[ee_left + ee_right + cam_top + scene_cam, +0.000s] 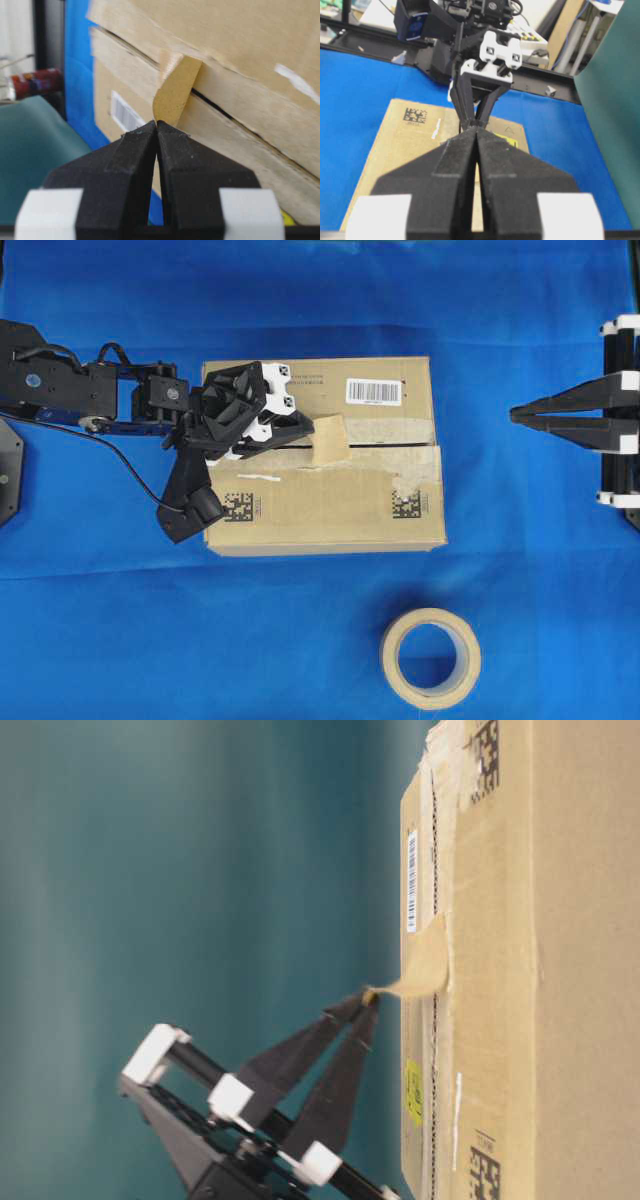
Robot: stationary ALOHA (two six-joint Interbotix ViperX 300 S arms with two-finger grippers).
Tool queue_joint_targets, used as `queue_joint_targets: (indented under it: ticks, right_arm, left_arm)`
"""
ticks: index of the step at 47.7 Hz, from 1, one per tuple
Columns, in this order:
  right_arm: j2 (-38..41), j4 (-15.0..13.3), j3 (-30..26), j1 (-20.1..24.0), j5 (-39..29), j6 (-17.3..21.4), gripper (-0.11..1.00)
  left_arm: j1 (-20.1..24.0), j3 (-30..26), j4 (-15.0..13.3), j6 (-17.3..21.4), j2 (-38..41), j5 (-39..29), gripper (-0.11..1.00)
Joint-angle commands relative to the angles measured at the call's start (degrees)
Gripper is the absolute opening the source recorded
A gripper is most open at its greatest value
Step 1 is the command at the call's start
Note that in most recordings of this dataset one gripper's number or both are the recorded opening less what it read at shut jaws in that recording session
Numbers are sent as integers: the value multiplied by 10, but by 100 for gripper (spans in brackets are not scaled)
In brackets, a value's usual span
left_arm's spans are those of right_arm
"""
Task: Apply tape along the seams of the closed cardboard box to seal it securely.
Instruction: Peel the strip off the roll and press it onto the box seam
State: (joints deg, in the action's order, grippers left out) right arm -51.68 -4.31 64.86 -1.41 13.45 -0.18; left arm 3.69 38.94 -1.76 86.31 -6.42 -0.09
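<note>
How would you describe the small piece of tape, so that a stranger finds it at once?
Start at the box on the blue cloth, then follow the seam across its top. Halfway along, the tape stands up from it, pinched by the left tool; unlike the roll, it is a curled flap.

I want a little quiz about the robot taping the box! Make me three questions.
1. True or false: the left gripper pinches one end of the tape.
2. Which is the tape's other end stuck on? A) the roll B) the box by its seam C) the blue cloth
3. Fill in: the right gripper is shut and holds ____.

Key: 1 true. 2 B. 3 nothing; it waits off to the box's side.
</note>
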Motion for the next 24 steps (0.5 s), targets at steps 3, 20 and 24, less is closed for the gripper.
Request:
queue_joint_targets:
  ticks: [3, 20, 24]
  right_arm:
    - [4, 0, -6, 0, 7, 1, 0]
    - [24, 0, -11, 0, 14, 1, 0]
    - [33, 0, -14, 0, 20, 1, 0]
  left_arm:
    - [-4, 0, -2, -2, -9, 0, 0]
    - [-1, 5, -2, -1, -10, -33, 0]
    - [0, 4, -1, -1, -9, -33, 0]
